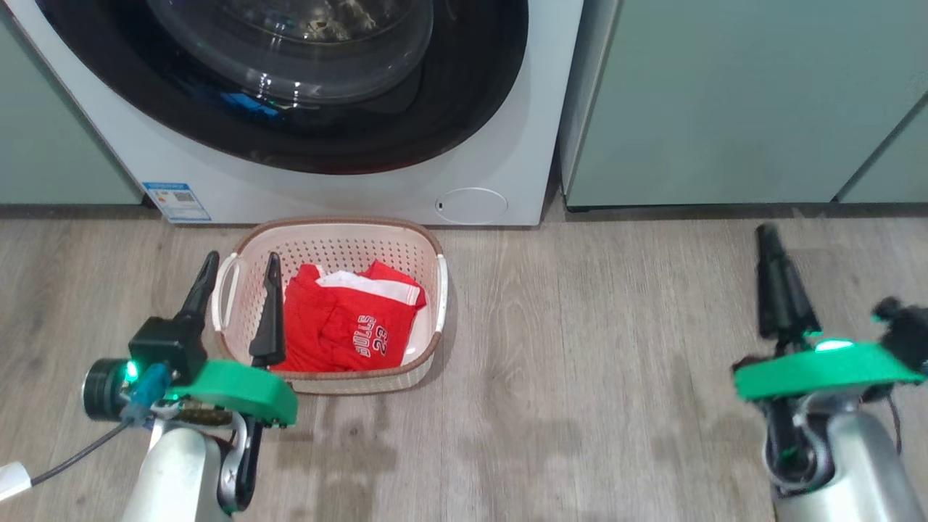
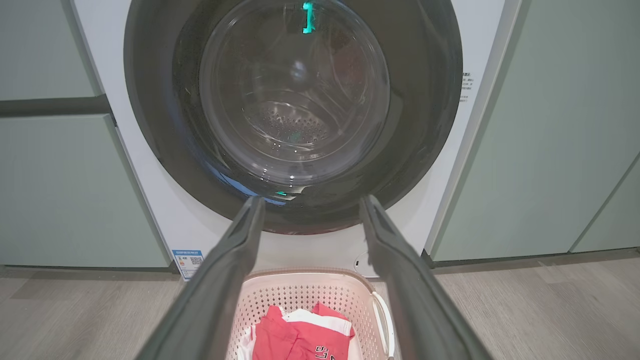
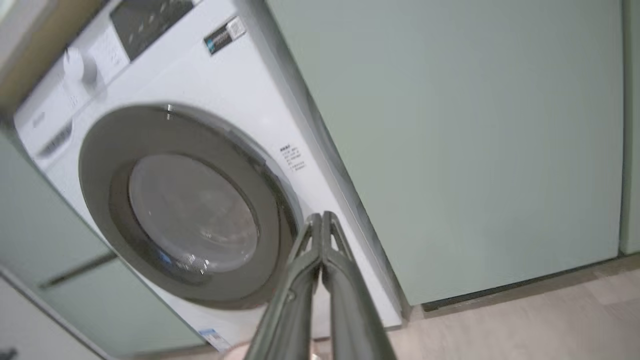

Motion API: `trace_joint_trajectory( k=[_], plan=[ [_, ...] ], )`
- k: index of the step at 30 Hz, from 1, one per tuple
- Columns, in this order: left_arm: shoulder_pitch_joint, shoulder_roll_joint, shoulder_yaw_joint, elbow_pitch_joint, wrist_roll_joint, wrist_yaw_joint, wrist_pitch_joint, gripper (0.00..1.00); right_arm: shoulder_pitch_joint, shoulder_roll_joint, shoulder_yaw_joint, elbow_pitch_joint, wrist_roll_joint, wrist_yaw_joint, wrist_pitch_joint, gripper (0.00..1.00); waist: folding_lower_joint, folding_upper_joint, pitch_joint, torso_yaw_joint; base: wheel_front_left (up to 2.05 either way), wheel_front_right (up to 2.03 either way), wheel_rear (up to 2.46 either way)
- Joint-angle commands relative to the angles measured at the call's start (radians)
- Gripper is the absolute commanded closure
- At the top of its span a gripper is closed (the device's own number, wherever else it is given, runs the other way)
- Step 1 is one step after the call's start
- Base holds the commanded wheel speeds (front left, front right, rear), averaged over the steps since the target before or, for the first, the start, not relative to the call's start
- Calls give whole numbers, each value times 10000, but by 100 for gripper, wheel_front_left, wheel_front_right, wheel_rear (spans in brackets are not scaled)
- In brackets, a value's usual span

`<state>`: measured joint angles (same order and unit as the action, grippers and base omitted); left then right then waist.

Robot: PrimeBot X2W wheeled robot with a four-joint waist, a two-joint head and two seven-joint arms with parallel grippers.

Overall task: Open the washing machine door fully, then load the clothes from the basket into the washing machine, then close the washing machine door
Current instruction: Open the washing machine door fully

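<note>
Here, left jaws gape wide near the basket (image 1: pixel 341 250); right jaws clenched, empty.

Dark fingers (image 1: pixel 270 312), green wrist plates (image 1: pixel 239 389)

Door (image 1: pixel 464 116) rim glossy black, centre clear glass; basket (image 1: pixel 432 319) perforated plastic; clothes (image 1: pixel 341 326) red cloth; floor (image 1: pixel 594 348) matt wood-grain

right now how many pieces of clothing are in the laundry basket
1: a bright red fabric garment with white trim, crumpled in the cream-white perforated plastic basket. Others could lie hidden beneath it.
</note>
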<state>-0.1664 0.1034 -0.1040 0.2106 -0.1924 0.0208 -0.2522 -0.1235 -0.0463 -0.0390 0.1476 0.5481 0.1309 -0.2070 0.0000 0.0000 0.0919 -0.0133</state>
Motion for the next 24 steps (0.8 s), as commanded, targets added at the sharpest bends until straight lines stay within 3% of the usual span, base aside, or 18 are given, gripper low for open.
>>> trace_joint_trajectory(
  k=[1, 4, 5, 9, 12, 17, 24],
  plan=[
    [-537, 110, 366, -432, 79, 24, -95, 0, -611, -39, 223, -422, 1368, -2, -155, 100, 0, 0, 137, 12, 0, 0, 0],
    [-667, 81, 337, -580, 112, 28, -95, 0, -1008, -39, 98, -364, 3774, -2, -110, 100, 0, 0, 386, 59, 0, 0, 0],
    [-667, 81, 337, -580, 112, 28, -95, 0, -1008, -39, 98, -364, 3774, -2, -110, 100, 0, 0, 386, 59, 0, 0, 0],
    [-900, 50, 320, -824, 129, 8, -95, 0, -1862, -39, -237, -49, 6652, -2, 403, 100, 0, 0, 870, 123, 0, 0, 0],
    [-1152, 37, 331, -1009, 114, -55, -95, 0, -2709, -58, -621, 458, 8118, -2, 1091, 100, 0, 0, 1344, 203, 0, 0, 0],
    [-1637, -29, 327, -1296, 88, -166, -95, 0, -4295, -416, -918, 1567, 9124, -2, 2132, 100, 0, 0, 2207, 420, 0, 0, 0],
    [-2289, -198, 255, -1564, 72, -279, -95, 0, -6496, -1049, -644, 3112, 9246, -2, 3297, 100, 0, 0, 3281, 862, 0, 0, 0]
  ],
)
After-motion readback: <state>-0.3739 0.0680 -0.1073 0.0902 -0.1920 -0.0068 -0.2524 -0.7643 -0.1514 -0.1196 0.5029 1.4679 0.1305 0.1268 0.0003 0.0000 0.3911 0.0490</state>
